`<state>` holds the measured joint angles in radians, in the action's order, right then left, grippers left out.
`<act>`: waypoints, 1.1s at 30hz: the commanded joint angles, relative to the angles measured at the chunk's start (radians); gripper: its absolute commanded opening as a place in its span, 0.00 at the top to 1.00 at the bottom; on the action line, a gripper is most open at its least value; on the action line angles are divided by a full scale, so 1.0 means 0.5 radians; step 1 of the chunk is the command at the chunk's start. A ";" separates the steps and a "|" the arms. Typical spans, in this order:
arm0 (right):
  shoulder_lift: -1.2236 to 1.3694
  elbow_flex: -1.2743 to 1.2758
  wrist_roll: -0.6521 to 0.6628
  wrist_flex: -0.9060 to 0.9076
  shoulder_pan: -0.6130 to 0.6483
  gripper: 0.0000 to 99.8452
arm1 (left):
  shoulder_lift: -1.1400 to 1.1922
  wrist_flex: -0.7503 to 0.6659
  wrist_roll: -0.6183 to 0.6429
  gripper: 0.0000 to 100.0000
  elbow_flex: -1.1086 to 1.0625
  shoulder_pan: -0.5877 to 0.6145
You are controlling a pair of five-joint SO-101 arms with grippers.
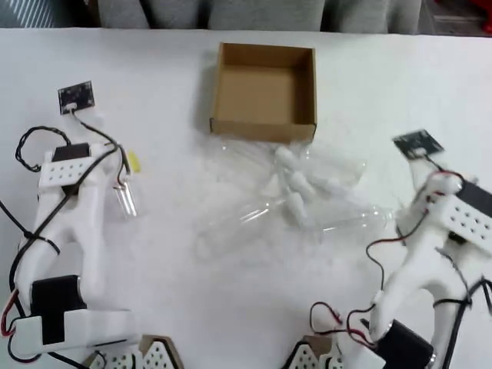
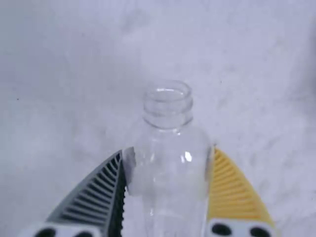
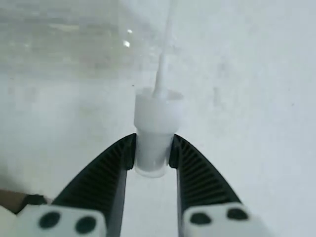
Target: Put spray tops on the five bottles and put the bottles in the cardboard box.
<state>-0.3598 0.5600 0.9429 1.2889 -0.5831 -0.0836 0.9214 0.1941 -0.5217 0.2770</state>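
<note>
My left gripper [image 2: 165, 173] is shut on a clear bottle [image 2: 168, 148], pinched between its grey and yellow fingers; the bottle's threaded neck is open and bare. In the high view this bottle [image 1: 125, 200] sits over the table's left side. My right gripper [image 3: 152, 153] is shut on a white spray top [image 3: 154, 131], whose thin dip tube [image 3: 165, 49] points away from the gripper. Several more clear bottles [image 1: 246, 219] and white spray tops [image 1: 296, 184] lie in a heap at mid-table. The open cardboard box [image 1: 265, 127] stands just behind the heap.
The right arm [image 1: 450, 223] stands at the right edge of the table, next to the heap's end. A clear bottle [image 3: 74, 34] lies just beyond the held spray top. Small black boards [image 1: 75, 95] [image 1: 417, 144] with cables are mounted on the arms.
</note>
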 commanded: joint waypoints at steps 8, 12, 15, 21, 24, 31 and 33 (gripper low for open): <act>-0.060 0.488 0.150 -0.864 -0.523 0.98 | -0.008 -0.061 0.018 0.98 0.040 -0.026; -0.060 0.559 0.150 -0.895 -0.545 0.93 | -0.008 -0.061 0.018 0.98 0.040 -0.026; -0.060 0.571 0.150 -0.888 -0.545 0.82 | -0.008 -0.061 0.018 0.98 0.040 -0.026; -0.084 0.546 0.150 -0.885 -0.548 0.76 | -0.008 -0.058 0.018 0.98 0.040 -0.026; -0.081 0.482 0.150 -0.799 -0.597 0.80 | -0.008 -0.058 0.018 0.98 0.040 -0.026; -0.081 0.276 0.150 -0.290 -0.680 0.98 | -0.008 -0.058 0.018 0.98 0.040 -0.026; -0.100 0.270 0.153 -0.146 -0.713 0.98 | -0.008 -0.058 0.018 0.98 0.040 -0.026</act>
<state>-0.3613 0.7442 1.0088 1.1170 -0.9145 -0.0836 0.9214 0.1941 -0.5217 0.2770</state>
